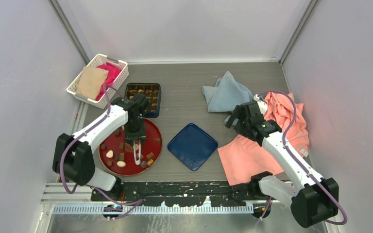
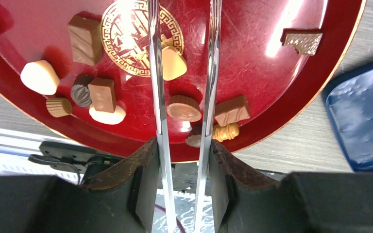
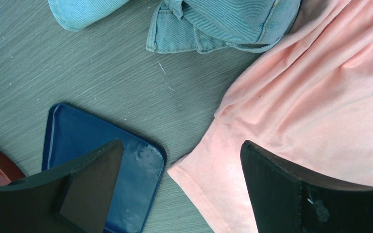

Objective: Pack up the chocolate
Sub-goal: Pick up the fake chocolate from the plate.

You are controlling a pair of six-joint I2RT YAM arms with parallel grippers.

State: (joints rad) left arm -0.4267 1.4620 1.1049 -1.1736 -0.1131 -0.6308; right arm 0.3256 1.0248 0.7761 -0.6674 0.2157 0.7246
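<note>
Several chocolate pieces, dark brown, tan and cream, lie scattered on the round red plate. My left gripper hangs over the plate, holding the metal tongs. In the left wrist view my left gripper presses the two tong arms, which stand a little apart. A round tan chocolate and a cream one lie between the arms. A dark blue box behind the plate holds more pieces. My right gripper hangs open and empty over the table.
A dark blue lid lies mid-table, right of the plate. A pink cloth covers the right side, with a light blue cloth behind it. A white basket of cloths stands at the back left.
</note>
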